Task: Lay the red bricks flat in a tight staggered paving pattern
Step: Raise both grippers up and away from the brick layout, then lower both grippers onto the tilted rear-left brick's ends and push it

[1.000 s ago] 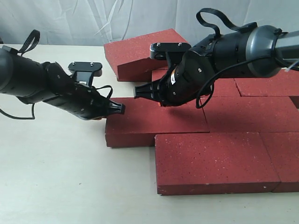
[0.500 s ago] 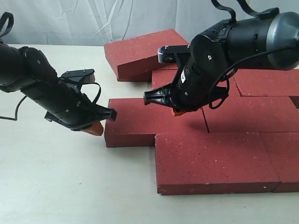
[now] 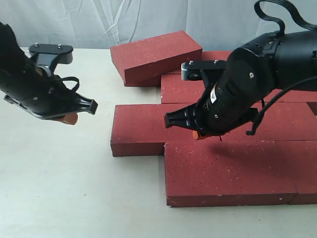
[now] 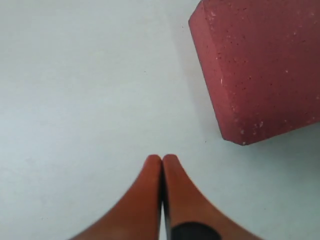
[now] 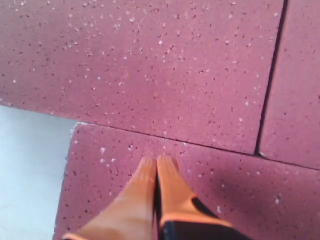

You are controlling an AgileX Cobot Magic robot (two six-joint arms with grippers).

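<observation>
Trouble: the tilted brick [image 3: 153, 52] looks propped on the paved bricks [image 3: 228, 168]; push it clumsily and it could drop, splitting seams; your right end effector [image 3: 197, 134] hovers clenched, empty, in front of it; your left end effector [image 3: 69, 118], likewise clenched and empty, hangs farther off over the counter [image 3: 59, 188].

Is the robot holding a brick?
No. The left gripper and the right gripper are both shut and empty; none of the red bricks is held.

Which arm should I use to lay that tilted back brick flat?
Left, probably. The left claw hangs shut over bare table, on the open side of the tilted brick. The right claw, also shut, sits low over the laid bricks, nearer the front row.
</observation>
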